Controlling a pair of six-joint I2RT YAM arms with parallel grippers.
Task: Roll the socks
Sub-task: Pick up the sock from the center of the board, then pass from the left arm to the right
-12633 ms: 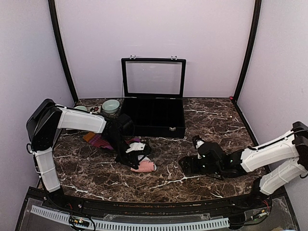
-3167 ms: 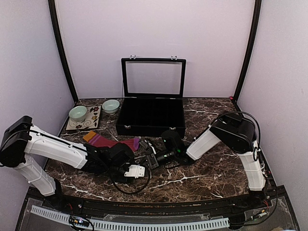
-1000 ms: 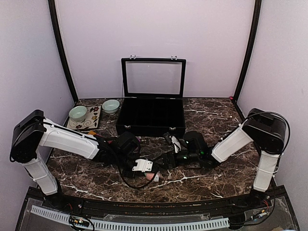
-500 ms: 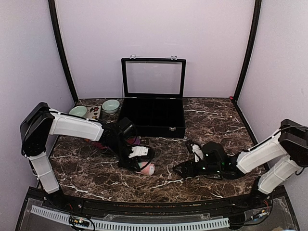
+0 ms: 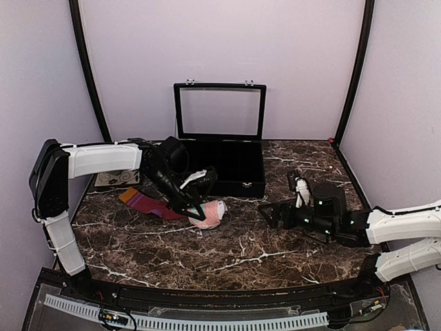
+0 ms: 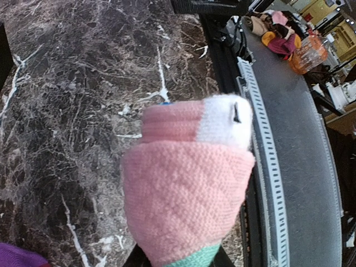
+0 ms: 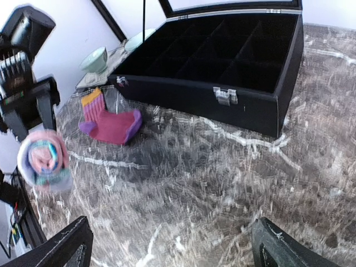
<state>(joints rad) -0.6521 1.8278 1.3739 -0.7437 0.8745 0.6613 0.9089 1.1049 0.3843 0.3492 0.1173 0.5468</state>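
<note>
Step in hand, by my reading, is the finish of the first roll. The salmon-pink knit sock with mint and white patches (image 5: 212,214) is a tight bundle pinched in the left end effector (image 5: 198,204), whose jaws are partly closed on it, apparently clear of the dark marbled surface (image 5: 275,255). The maroon sock with purple stripes and orange cuff (image 5: 146,203) lies flat and unrolled just left of it, before the open black compartment case (image 5: 220,169). The right end effector (image 5: 273,216) is raised with its jaws fully apart, holding nothing.

Next comes handing the bundle to the right end effector without it unfurling, then starting the maroon sock. The left wrist view shows the quilted knit and white patch close up. Only the right wrist view shows the roll's spiral end.
</note>
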